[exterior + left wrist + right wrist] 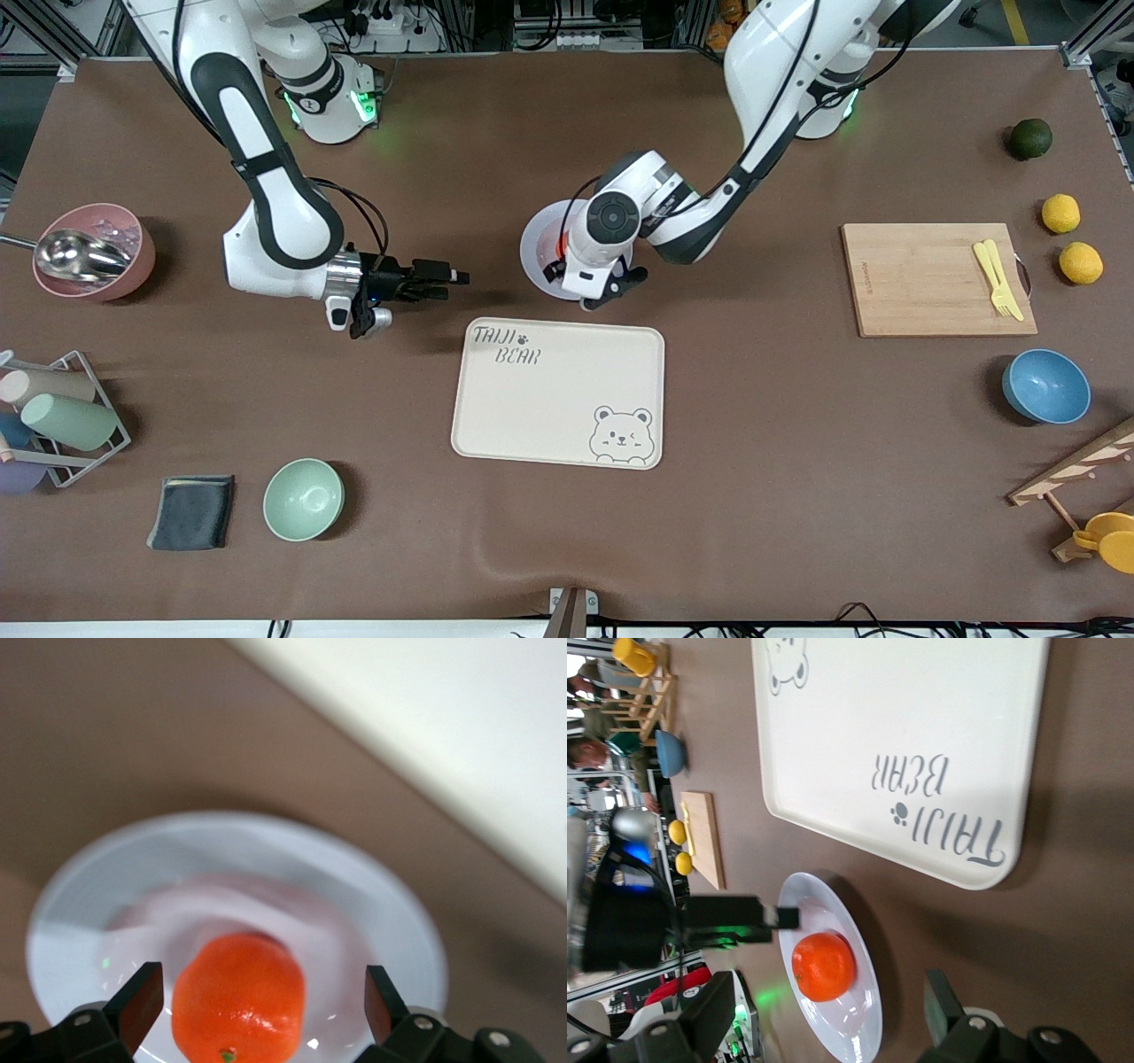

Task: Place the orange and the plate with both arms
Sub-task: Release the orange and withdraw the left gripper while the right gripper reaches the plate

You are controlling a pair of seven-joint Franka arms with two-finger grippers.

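With the orange (237,997) resting on the plate (80,904) between the left gripper's (257,1001) spread fingers, the right gripper (833,1014) (also open, beside it) should pinch that stiff, slippery, thin rim.

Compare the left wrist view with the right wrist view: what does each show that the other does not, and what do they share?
Only the left wrist view shows the left gripper with open fingers straddling the orange, which rests on the plate.

Only the right wrist view shows the open right gripper, the tray's lettering and bear, the cutting board, lemons and blue bowl.

Both show the orange, the plate and the tray.
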